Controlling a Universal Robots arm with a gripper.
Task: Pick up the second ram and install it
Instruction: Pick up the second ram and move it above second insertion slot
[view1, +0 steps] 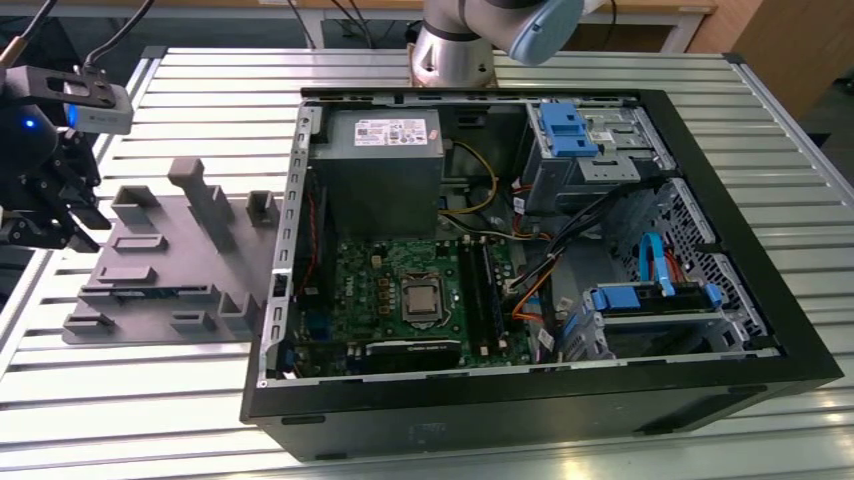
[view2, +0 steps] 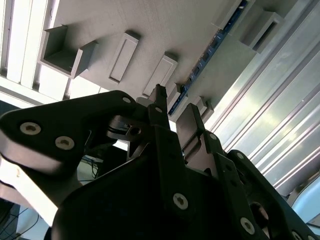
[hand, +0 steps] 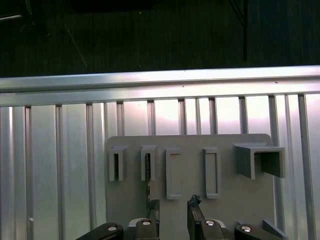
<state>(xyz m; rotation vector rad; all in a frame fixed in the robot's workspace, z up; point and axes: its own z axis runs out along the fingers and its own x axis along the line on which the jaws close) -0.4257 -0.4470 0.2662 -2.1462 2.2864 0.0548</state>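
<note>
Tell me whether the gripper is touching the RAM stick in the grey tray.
Apart. In the exterior view, bare grey tray shows between the gripper and the RAM stick lying in its slot.

gripper (hand: 173, 211), fingers (hand: 196, 216) apart, empty

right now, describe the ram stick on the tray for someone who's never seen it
Find the grey tray on the exterior view's left of the open computer case. In the tray's nearer half the second ram sits between low holders: a thin blue-green strip, the only coloured thing among plain grey blocks.
</note>
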